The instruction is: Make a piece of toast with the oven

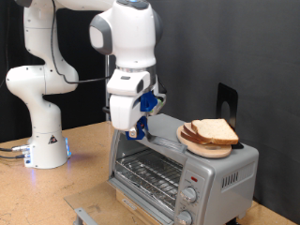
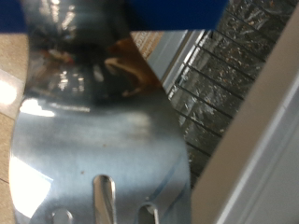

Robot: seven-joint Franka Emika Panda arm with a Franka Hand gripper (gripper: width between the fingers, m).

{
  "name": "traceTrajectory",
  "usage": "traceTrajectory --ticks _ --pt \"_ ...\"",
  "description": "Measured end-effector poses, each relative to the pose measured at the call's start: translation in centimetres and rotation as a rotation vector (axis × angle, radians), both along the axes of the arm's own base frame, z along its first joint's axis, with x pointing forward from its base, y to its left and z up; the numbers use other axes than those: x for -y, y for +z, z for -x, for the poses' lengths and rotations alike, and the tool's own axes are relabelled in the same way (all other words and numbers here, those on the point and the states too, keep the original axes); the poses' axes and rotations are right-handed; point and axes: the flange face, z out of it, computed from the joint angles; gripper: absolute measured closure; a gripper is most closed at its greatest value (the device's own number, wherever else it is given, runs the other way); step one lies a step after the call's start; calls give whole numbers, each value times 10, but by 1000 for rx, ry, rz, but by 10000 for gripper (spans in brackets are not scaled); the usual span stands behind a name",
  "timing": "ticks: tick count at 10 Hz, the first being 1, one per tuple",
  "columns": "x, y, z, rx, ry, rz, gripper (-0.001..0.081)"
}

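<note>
Wooden tabletop [image 1: 89,159] under black backdrop bears the oven [image 1: 183,172]; end effector [image 1: 139,127] holding a spatula.

Silver oven [image 1: 183,172] – pale toast [image 1: 216,132], brown crust – shiny slotted spatula [image 2: 98,140].

Round wooden board [image 1: 208,146] atop the appliance; slotted metal spatula [image 2: 93,140]; wooden table [image 1: 80,178].

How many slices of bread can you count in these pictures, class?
3, as far as shows: a top slice lying on two lower slices, stacked on the round wooden board on top of the oven. More may be hidden underneath.
</note>
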Motion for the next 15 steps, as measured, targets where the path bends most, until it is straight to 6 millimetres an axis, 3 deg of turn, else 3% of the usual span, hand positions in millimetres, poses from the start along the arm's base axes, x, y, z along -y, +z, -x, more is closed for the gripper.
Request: traceTrajectory --ticks 7,15 --pt "-42 -6 -9 -9 7 -2 315" --pt "-37 -8 -10 -7 -32 0 315"
